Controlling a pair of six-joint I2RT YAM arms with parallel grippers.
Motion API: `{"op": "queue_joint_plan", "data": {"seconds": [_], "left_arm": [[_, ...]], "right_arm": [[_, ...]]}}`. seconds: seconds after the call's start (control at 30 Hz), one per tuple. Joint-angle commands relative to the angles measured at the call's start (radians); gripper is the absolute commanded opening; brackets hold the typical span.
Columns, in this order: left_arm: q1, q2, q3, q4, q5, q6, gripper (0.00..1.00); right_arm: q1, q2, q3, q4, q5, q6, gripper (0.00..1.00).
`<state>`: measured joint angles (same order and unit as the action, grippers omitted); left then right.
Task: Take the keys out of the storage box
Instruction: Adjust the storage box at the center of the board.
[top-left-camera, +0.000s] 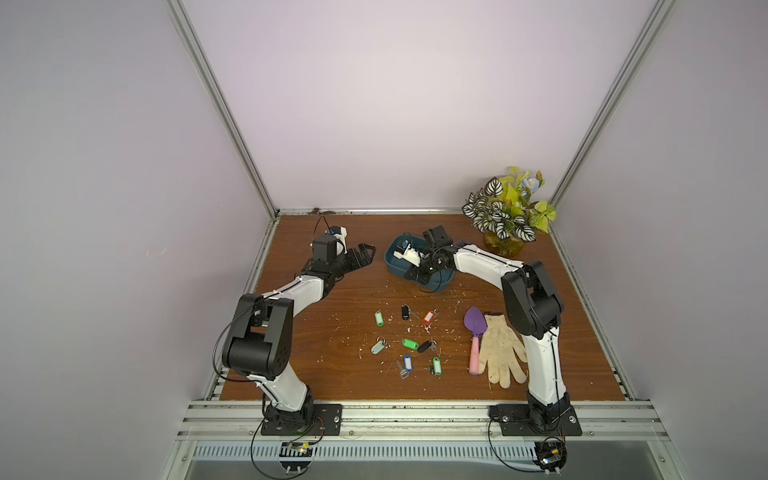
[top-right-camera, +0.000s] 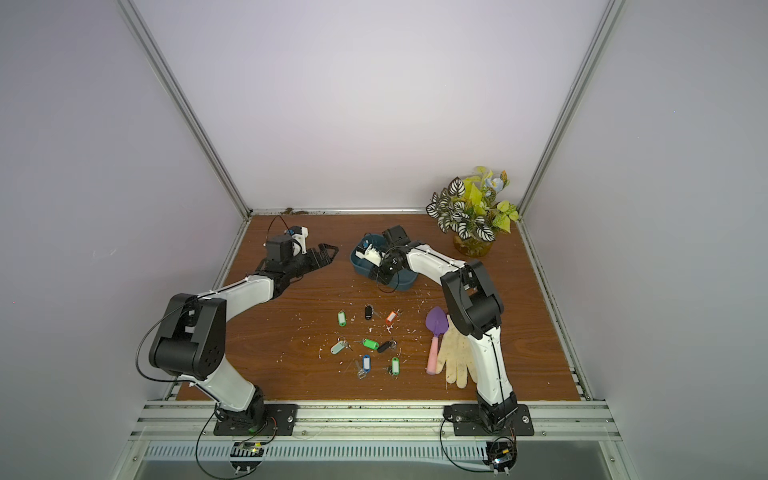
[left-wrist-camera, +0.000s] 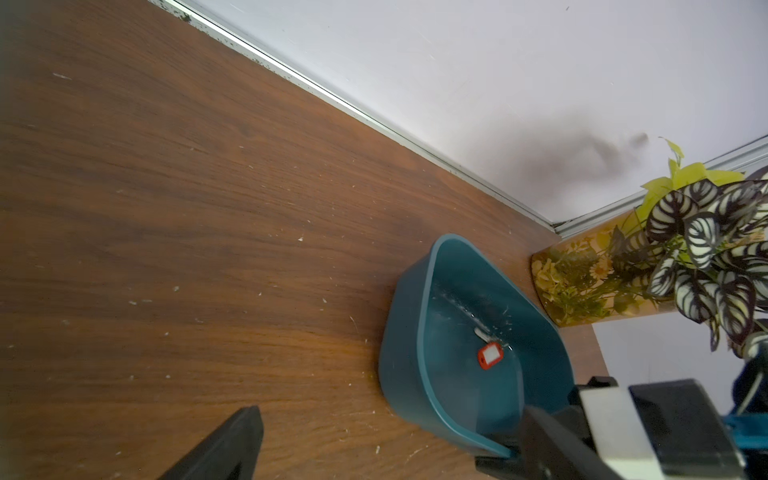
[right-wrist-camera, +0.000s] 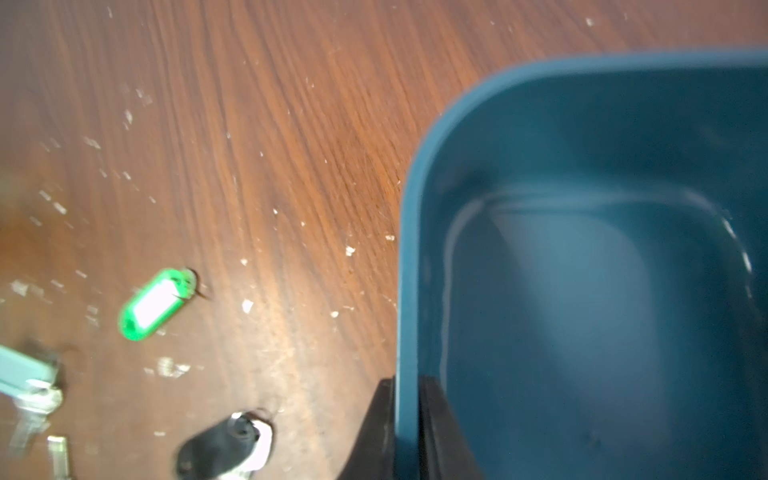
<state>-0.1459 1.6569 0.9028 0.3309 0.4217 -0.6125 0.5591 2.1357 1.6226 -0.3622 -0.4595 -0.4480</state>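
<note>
In both top views, eight keys (top-left-camera: 410, 343) lie spread on the wooden counter (top-left-camera: 332, 374), clear of the teal storage box (top-left-camera: 395, 268). The left claw (top-left-camera: 368, 254) hangs spread wide beside it.

Left wrist: one red-tagged key (left-wrist-camera: 490, 355) sits on the box's smooth plastic floor.

Right wrist: the right claw (right-wrist-camera: 409, 419) pinches the thin, rounded wall, probably to shift the box.

Glossy smooth plastic storage box (right-wrist-camera: 582, 137); matt wood-grain table (right-wrist-camera: 270, 104) (flecked with pale crumbs); rough knitted cloth glove (top-left-camera: 500, 353)
</note>
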Motion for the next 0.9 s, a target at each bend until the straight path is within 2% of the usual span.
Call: {"op": "queue_joint_plan", "data": {"seconds": [0.0,0.2,0.3,0.4,0.47,0.6,0.7,0.87], "left_arm": [[0.006,-0.023,0.024,-0.039,-0.046,0.031,1.0],[0.005,-0.03,0.027,-0.052,-0.055,0.036,1.0],[0.003,-0.029,0.03,-0.055,-0.053,0.036,1.0],[0.002,-0.03,0.032,-0.058,-0.053,0.037,1.0],[-0.001,-0.029,0.036,-0.063,-0.056,0.039,1.0],[-0.007,-0.031,0.04,-0.079,-0.066,0.047,1.0],[-0.01,-0.034,0.042,-0.085,-0.076,0.051,1.0],[-0.009,-0.034,0.044,-0.092,-0.081,0.055,1.0]], "right_arm": [[-0.011,-0.043,0.082,-0.102,-0.156,-0.035,0.0],[-0.076,-0.013,0.23,-0.288,-0.466,-0.094,0.0],[-0.096,0.052,0.36,-0.473,-0.591,-0.198,0.0],[-0.096,0.153,0.528,-0.69,-0.653,-0.326,0.0],[-0.096,0.229,0.637,-0.78,-0.633,-0.339,0.0],[-0.092,0.308,0.724,-0.788,-0.496,-0.274,0.0],[-0.09,0.31,0.722,-0.729,-0.395,-0.23,0.0],[-0.088,0.284,0.678,-0.654,-0.301,-0.213,0.02]]}}
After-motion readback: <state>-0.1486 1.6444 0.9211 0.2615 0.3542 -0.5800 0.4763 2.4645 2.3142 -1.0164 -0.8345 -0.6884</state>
